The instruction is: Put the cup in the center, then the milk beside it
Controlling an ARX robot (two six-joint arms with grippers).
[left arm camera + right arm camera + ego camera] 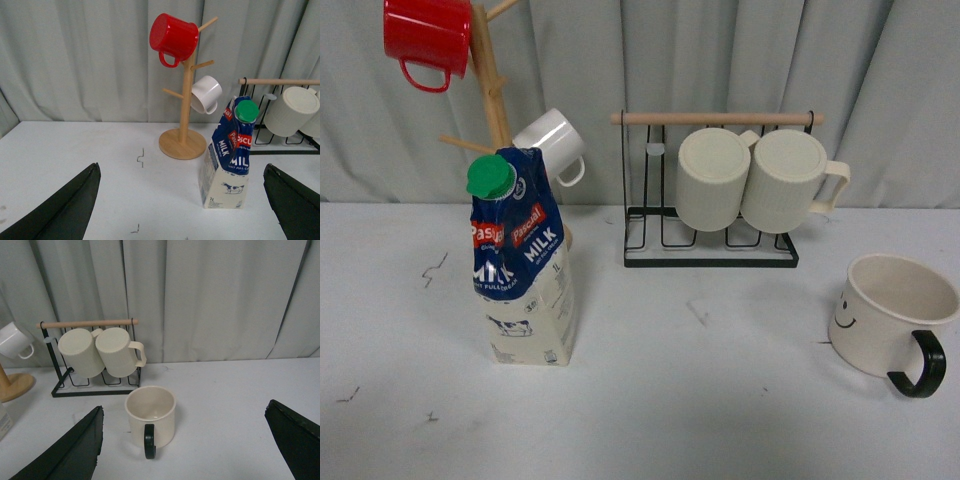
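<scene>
Standing upright on the white desk (700, 420), left of centre, is the tall blue-and-cream milk carton w/ green round cap (525, 270). It sits in front of a wooden mug tree (490, 80). A red metal mug (428, 35) hangs near the tree's top, a small white mug (552, 140) lower down, just behind the carton's cap.

The wide cream cup w/ black loop handle (895, 315) is at the far right of the desk, mouth up, smiley face twd the left, handle twd the camera and right. It's well apart from the carton.

At the back, approx. mid-desk, a black wire rack w/ wooden top bar (710, 255) holds two ribbed cream mugs (713, 178) side by side, touching. A grey curtain (720, 60) hangs behind everything.

Neither arm shows in the front view.

Left wrist view: left gripper (181, 170) is spread wide, its dark fingers (70, 205) far apart, holding nothing; the carton stands ahead of it, not touched.

Right wrist view: right gripper (185, 407) is likewise spread wide, fingers (70, 450) far apart. The cup stands on the desk ahead of them, handle twd the camera, no contact.
</scene>
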